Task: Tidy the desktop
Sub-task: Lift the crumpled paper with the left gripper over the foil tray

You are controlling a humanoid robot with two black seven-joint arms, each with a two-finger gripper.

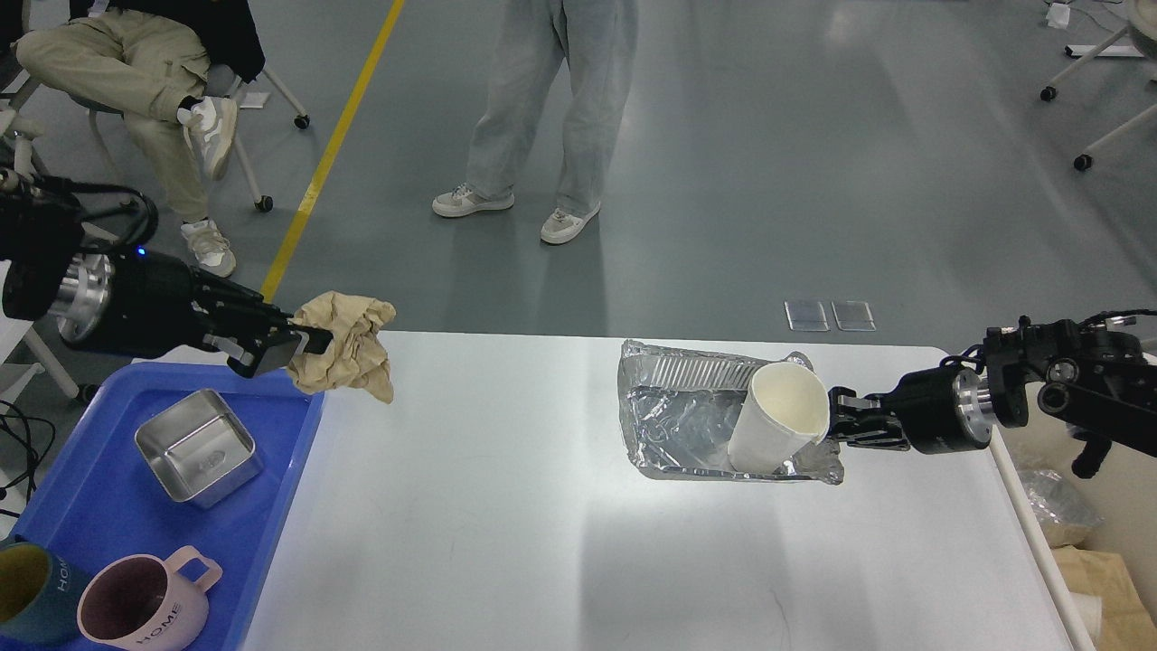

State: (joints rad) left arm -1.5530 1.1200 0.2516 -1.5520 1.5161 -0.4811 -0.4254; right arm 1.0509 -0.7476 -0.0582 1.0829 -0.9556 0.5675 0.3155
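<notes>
The white desktop (542, 524) fills the lower middle of the head view. My left gripper (303, 344) is shut on a crumpled brown paper napkin (348, 354) and holds it in the air over the desktop's far left corner, by the blue tray. A white paper cup (777, 429) lies tilted in a crumpled foil tray (669, 407) at the desktop's right. My right gripper (836, 420) is at the cup's rim and the foil's right edge. Its fingers are partly hidden, so I cannot tell what it grips.
A blue tray (90, 506) at the left holds a square steel dish (197, 445), a pink mug (145, 601) and a dark teal mug (32, 592). A beige bin (1085, 542) with crumpled waste stands right of the desktop. Two people are on the floor beyond.
</notes>
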